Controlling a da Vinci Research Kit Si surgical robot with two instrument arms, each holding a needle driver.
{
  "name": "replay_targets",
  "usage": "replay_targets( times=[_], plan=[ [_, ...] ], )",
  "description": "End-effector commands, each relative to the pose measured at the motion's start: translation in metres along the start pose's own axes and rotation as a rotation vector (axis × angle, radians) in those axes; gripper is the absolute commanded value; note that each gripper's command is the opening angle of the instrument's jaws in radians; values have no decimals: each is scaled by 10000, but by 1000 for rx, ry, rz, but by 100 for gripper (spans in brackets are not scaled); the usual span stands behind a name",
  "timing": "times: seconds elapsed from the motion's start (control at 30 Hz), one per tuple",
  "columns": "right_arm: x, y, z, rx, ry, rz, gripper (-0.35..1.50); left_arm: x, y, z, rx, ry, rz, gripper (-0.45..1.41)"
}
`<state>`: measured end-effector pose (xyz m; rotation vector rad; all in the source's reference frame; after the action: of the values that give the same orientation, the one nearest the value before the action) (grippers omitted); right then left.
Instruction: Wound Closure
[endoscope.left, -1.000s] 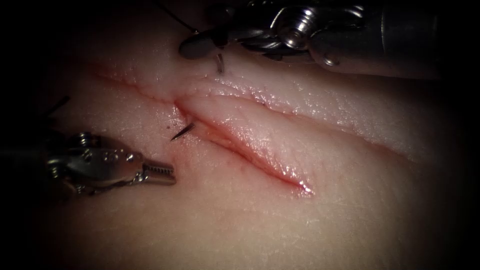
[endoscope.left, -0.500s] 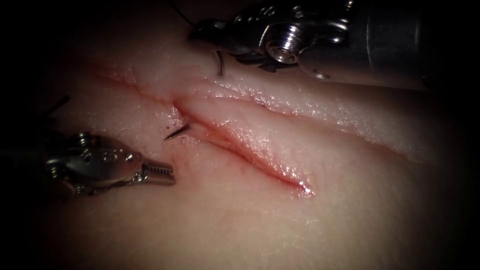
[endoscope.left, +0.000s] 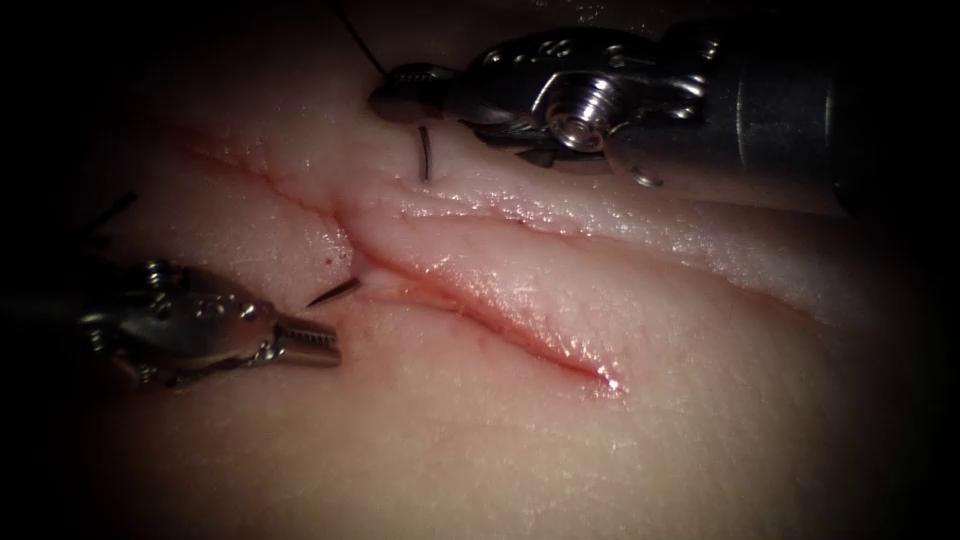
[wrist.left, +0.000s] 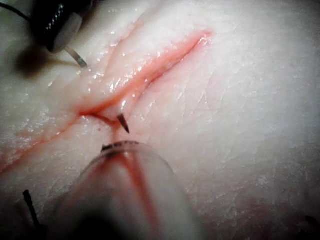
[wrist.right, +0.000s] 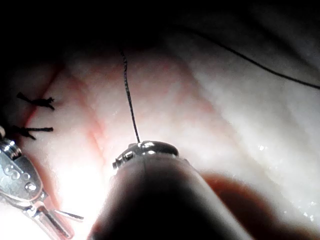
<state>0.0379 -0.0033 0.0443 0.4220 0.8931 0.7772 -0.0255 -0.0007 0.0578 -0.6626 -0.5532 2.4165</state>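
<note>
Needle (endoscope.left: 424, 152) through the cut (endoscope.left: 480, 300), tail gripped by level right tool (endoscope.left: 400, 100); left tool (endoscope.left: 310, 343) closed, empty.

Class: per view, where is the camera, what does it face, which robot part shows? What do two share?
Endoscope: above, in front, facing the red cut; right tool holds the curved steel needle by its tail, left tool nothing.
Left wrist: along its shaft; left tool, cut.
Right wrist: along its shaft; right tool, dark thread.
Shared: needle tip protrudes from tissue left of cut.
</note>
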Motion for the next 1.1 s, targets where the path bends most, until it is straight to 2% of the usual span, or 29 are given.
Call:
replay_targets(
  times=[0.03, 0.43, 0.73, 0.83, 0.87, 0.9, 0.93, 0.97, 1.0, 1.03, 1.07, 1.1],
  plan=[
    [-7, 1, 8, 39, 26, 78, -35, -4, -3, 4, 3, 1, 7, 7],
    [-16, -5, 5, 140, 112, 294, -35, -17, -19, -21, 22, 1, 31, 7],
    [-26, -15, 10, 271, 108, 401, -35, -18, -20, -25, 20, 12, 33, 7],
    [-27, -15, 9, 269, 111, 414, -35, -18, -20, -25, 19, 18, 33, 9],
    [-27, -15, 8, 258, 121, 417, -35, -17, -20, -25, 18, 21, 28, 9],
    [-24, -10, 4, 251, 169, 427, -35, -17, -20, -25, 17, 28, 58, 10],
    [-24, -10, 4, 251, 169, 427, -35, -17, -20, -25, 17, 28, 58, 10],
    [-22, -7, 1, 244, 196, 434, -16, -17, -21, -25, 11, 36, 83, 10],
    [-16, 1, -6, 251, 232, 446, 44, -16, -23, -24, -8, 58, 135, 10],
    [-16, 1, -6, 251, 232, 446, 44, -16, -23, -24, -8, 58, 135, 10],
    [-12, 7, -12, 257, 246, 453, 68, -16, -24, -24, -17, 71, 161, 10],
    [-9, 11, -18, 263, 258, 458, 78, -15, -25, -23, -30, 90, 201, 12]
  ],
)
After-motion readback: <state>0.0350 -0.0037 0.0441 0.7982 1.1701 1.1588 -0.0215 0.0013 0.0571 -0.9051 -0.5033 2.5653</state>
